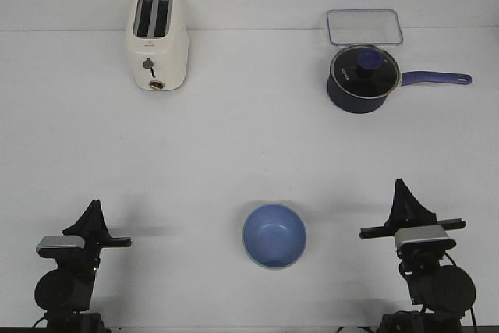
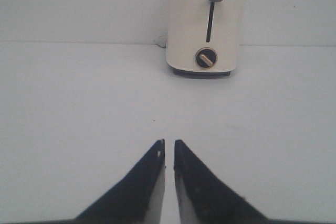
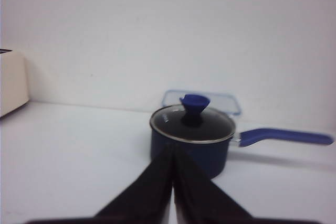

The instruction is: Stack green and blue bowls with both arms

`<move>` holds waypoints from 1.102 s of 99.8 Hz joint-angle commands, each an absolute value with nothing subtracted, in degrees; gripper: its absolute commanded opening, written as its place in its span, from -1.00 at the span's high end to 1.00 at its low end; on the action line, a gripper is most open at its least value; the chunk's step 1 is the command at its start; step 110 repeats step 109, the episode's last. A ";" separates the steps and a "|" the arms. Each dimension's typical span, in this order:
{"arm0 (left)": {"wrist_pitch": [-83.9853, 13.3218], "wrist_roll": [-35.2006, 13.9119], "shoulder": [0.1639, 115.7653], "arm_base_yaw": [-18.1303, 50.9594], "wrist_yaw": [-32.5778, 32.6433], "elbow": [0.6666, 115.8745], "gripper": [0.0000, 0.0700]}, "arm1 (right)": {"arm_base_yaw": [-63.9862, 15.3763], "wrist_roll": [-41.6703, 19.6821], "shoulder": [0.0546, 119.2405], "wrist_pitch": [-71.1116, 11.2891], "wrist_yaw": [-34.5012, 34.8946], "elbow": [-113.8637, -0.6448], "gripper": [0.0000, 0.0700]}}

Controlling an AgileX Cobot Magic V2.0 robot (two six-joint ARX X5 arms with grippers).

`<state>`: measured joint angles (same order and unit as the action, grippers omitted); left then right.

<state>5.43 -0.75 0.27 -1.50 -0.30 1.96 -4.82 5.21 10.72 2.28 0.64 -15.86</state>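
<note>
The left gripper sits low at the near left side of the white table. Its two black fingers are almost pressed together, with just a thin gap, and they hold nothing. The right gripper is held well above the table at the near right side. Its fingers are closed tight against each other and they hold nothing too. Between the two grippers, near the front edge of the table, sits a blue bowl. It stands the right way up and looks empty inside. It is a bit closer to the right gripper than to the left one, and neither gripper touches it. A green bowl cannot be made out in these pictures. It may be hiding under the blue bowl, so the bowls could be stacked already, or it may just be somewhere the cameras miss. The pictures cannot settle which, so how much of the job is done cannot be told. Far back on the left stands a cream toaster. Far back on the right stands a dark blue pot with a glass lid and a long handle, and behind it lies a clear box lid.
</note>
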 commanded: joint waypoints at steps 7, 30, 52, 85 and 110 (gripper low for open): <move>6.09 -0.71 0.19 -1.54 -0.47 0.80 0.96 | -4.80 14.76 3.68 0.60 1.45 -9.61 1.00; 6.09 -0.71 0.19 -1.54 -0.47 0.80 0.96 | -4.69 16.80 0.08 0.71 -0.27 -1.52 1.00; 6.00 -0.71 0.23 -1.52 -0.45 0.82 0.96 | -4.67 16.60 0.08 0.60 -0.43 -0.73 1.00; 6.07 -0.71 0.19 -1.52 -0.45 0.86 0.96 | -4.67 16.58 0.08 0.84 -0.43 -0.73 1.00; 6.07 -0.71 0.19 -1.52 -0.45 0.86 0.96 | -4.67 16.58 0.08 0.84 -0.43 -0.73 1.00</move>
